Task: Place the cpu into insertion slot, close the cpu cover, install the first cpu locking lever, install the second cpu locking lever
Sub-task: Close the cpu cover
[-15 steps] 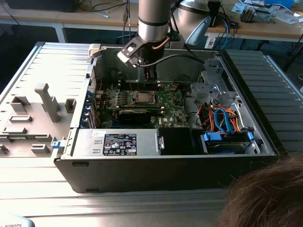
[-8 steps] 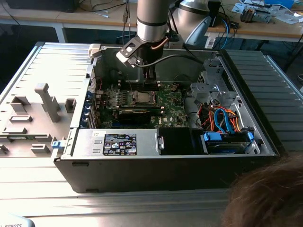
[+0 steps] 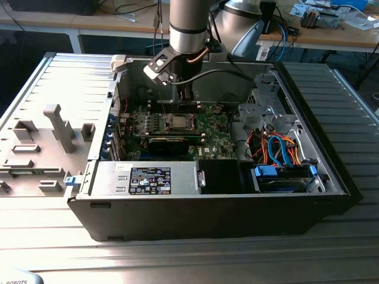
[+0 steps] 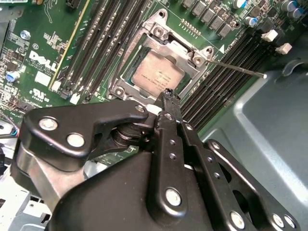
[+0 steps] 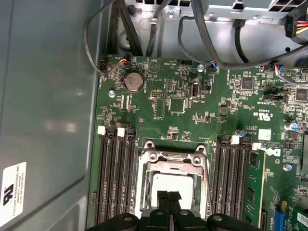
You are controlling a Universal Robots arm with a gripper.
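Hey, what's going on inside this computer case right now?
A robot arm reaches into an open desktop case. Its pincer, fingers together and holding nothing, hangs right over the cpu, which already sits in the insertion slot with the cpu cover lying over it. One thin locking lever sticks out sideways, not latched.

Grey cylindrical arm vertical, upper centre of exterior view; black two-finger metal tool points down, fingertips pressed together in first wrist view.
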